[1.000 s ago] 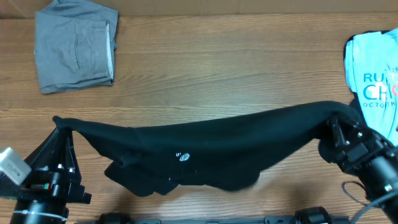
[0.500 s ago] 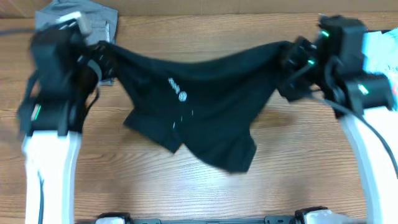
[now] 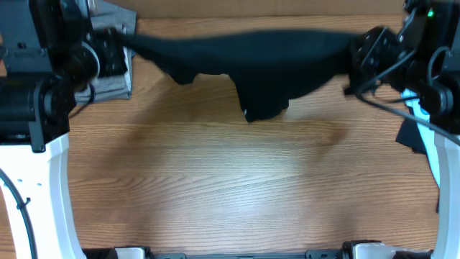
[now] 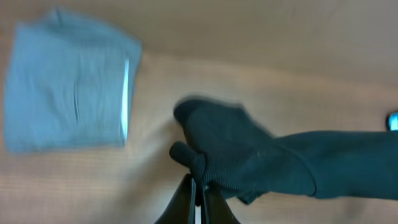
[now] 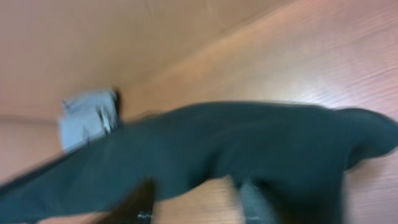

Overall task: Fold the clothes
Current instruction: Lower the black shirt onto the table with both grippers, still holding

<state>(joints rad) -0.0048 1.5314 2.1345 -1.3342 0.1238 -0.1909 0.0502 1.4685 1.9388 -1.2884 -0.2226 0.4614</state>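
You have swung the black garment (image 3: 259,65) right across the worktop (image 3: 215,180). A second ago it sagged along the near edge with its small white logo showing. Now it hangs as a taut band along the far edge, with one loose flap dropping from its middle and the logo out of sight. Both arms have travelled with it, from the near corners to the far ones.

Your left hand (image 4: 198,186) is clenched on a bunched corner of the black cloth. The fingers of your right hand (image 5: 198,190) stand apart, with the cloth lying across them. In that blurred view it looks released, draped rather than pinched.

This reads as a fling to spread the garment flat before the first fold. No fold is made yet, so the task is at an early stage.

There are three garments:
- One black garment, between your hands.
- One grey garment (image 4: 62,87), already folded, at the far left just beside your left hand.
- One light blue T-shirt (image 3: 431,155) on the right, mostly hidden under your right arm.
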